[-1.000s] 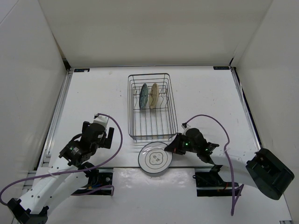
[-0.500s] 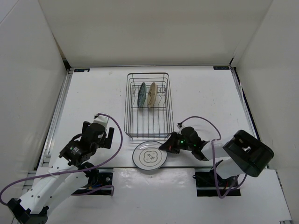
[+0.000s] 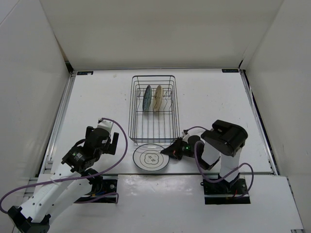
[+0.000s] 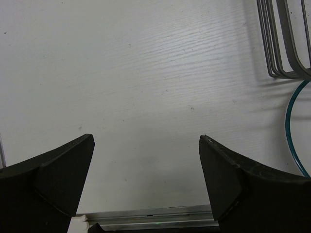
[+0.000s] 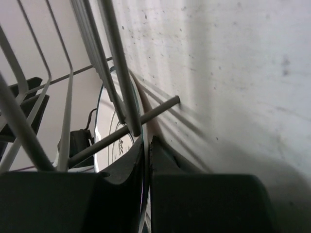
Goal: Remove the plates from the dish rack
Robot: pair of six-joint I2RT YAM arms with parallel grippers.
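The white plate (image 3: 150,158) with thin dark rings lies flat on the table just in front of the dish rack (image 3: 132,127). My right gripper (image 3: 168,151) is shut on its right rim; in the right wrist view the rim (image 5: 112,136) sits pinched between my fingers, close under the rack's wires (image 5: 116,73). The teal-blue plate (image 3: 147,99) and the cream plate (image 3: 157,98) stand upright in the rack's far half. My left gripper (image 3: 111,142) is open and empty left of the rack; its view shows the rack's corner (image 4: 282,53) and a teal arc (image 4: 287,131) at the right edge.
White walls enclose the table on three sides. A purple cable (image 3: 119,141) loops by the left arm and another (image 3: 214,177) by the right arm's base. Two black mounting plates (image 3: 223,187) sit at the near edge.
The right arm has folded in and swung left, sliding the white plate leftward along the front of the rack. The rack has shifted slightly left. The left arm has not moved.
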